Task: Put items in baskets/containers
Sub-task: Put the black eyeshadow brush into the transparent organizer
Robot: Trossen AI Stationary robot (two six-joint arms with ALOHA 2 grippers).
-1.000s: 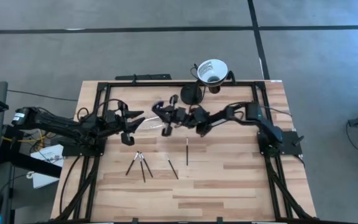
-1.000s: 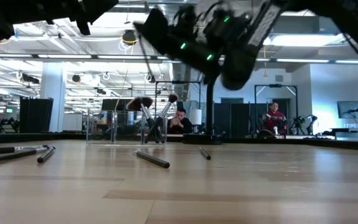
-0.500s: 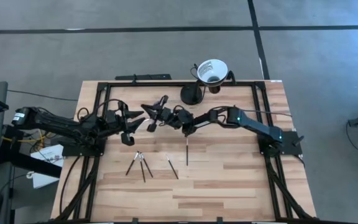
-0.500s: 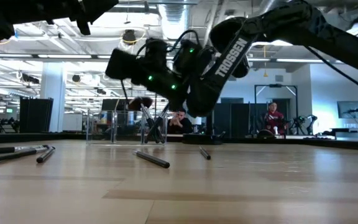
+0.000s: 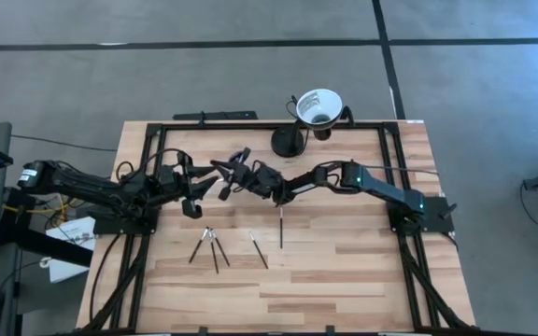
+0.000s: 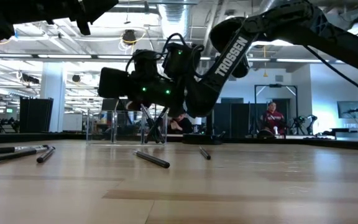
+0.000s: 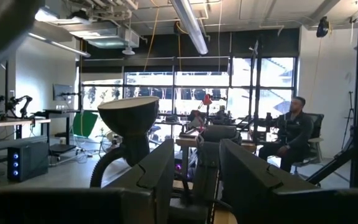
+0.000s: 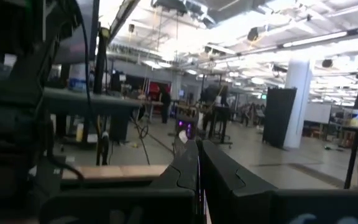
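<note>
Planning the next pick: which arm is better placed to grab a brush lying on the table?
Probably the left: its claw is open, near the loose brushes. The right claw is shut, stretched across above the clear holder.

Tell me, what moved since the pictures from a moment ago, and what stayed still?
The right claw, shut, swung across the table toward the left claw, and now sits right beside it above the clear holder. Whether it carries a brush can't be seen. The left claw kept hovering open in place. The loose brushes on the table and the desk lamp didn't move.
</note>
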